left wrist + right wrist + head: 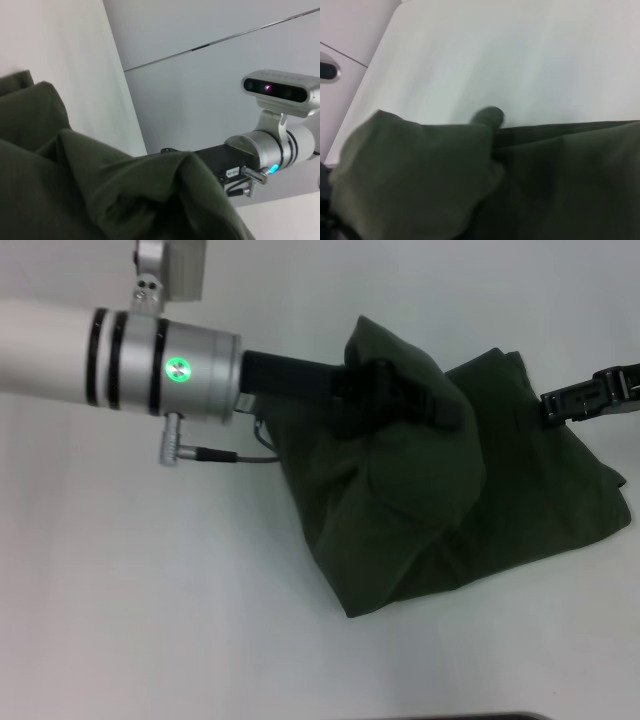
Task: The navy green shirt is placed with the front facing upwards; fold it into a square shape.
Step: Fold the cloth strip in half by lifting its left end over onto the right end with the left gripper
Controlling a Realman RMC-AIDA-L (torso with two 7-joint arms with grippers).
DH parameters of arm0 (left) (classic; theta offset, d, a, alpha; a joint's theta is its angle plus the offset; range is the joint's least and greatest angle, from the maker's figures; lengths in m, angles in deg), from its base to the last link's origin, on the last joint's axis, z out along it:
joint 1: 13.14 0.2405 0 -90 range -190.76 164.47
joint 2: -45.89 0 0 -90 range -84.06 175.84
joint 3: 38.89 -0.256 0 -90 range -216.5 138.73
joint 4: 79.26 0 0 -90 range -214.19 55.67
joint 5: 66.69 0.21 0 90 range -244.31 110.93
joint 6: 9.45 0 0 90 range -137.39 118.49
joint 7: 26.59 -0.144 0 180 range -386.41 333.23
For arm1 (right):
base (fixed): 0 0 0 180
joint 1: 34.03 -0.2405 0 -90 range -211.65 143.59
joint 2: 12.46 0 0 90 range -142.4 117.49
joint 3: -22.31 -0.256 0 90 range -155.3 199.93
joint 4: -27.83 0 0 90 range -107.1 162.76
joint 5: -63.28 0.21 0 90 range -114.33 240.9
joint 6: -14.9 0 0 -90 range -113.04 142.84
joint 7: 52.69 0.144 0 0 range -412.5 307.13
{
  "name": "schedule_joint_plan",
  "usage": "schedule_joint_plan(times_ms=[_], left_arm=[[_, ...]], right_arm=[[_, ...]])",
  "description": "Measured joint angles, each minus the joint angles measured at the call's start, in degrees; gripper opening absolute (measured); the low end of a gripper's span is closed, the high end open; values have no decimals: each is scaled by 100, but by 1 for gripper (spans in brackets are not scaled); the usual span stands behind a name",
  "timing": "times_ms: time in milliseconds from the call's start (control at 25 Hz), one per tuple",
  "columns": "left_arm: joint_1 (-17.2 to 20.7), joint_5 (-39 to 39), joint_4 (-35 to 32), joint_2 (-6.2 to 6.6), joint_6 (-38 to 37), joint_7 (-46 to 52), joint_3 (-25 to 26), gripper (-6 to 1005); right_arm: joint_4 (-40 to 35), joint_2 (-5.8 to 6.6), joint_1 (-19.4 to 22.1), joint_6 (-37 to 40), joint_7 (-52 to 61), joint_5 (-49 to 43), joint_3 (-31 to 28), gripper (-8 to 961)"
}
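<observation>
White table (150,590); the navy green shirt (520,510) lies bunched mid-fold. My left hand (400,400) grips a raised fold to carry it over. Right hand (590,395) hovers at the edge; grip unclear.

The white table (150,570) lies bare on the robot's left of the navy green shirt (470,510) and along its near edge, so a gripper could pass there freely. A narrower bare strip runs beyond the shirt's far edge. The shirt itself is a bunched mound, raised highest at its far left part, where cloth drapes over the left gripper (400,395); that arm's silver wrist and its thin cable (245,455) bar the way in from the shirt's far left side. The right gripper (590,395) stands over the shirt's far right edge, blocking that corner.
</observation>
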Motion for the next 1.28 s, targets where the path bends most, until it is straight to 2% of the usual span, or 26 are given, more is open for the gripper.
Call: schedule_joint_plan(times_ms=[240, 1000, 1280], left_arm=[[-59, -55, 543, 2, 552, -356, -79, 86], [-22, -224, 723, -6, 699, -564, -29, 90], [47, -326, 727, 14, 602, -532, -32, 92]], right_arm=[[118, -16, -15, -93, 0, -3, 0, 718], [160, -18, -13, -191, 36, -4, 9, 717], [162, -46, -28, -605, 259, -475, 248, 717]])
